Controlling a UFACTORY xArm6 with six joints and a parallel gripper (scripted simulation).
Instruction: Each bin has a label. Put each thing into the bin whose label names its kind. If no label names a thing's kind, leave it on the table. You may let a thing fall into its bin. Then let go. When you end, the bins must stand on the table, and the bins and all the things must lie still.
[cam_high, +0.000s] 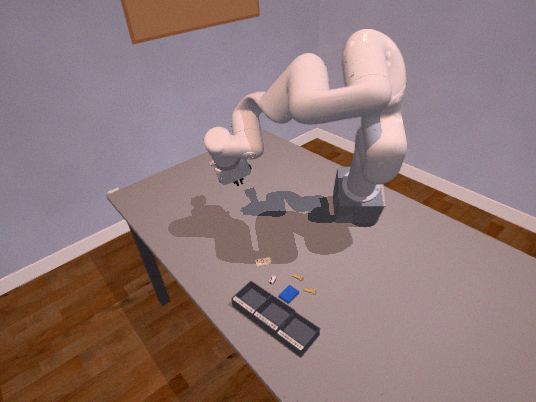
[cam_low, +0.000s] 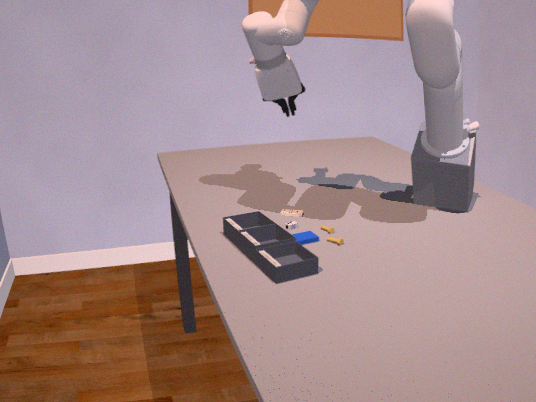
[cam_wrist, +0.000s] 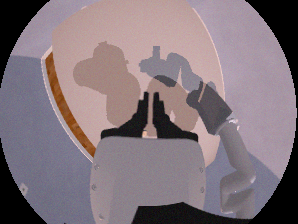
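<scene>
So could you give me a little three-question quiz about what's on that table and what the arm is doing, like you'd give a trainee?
1. True or false: the gripper is holding one of the things.
2. How many compartments does the bin row have?
   A) two  B) three  C) four
3. Fill in: the flat block lying beside the bins is coloured ____.

Key:
1. False. The gripper is slightly open, holds nothing and hangs high above the table, far from the things.
2. B.
3. Blue. It lies on the table between the bins and two yellow bolts.
</scene>
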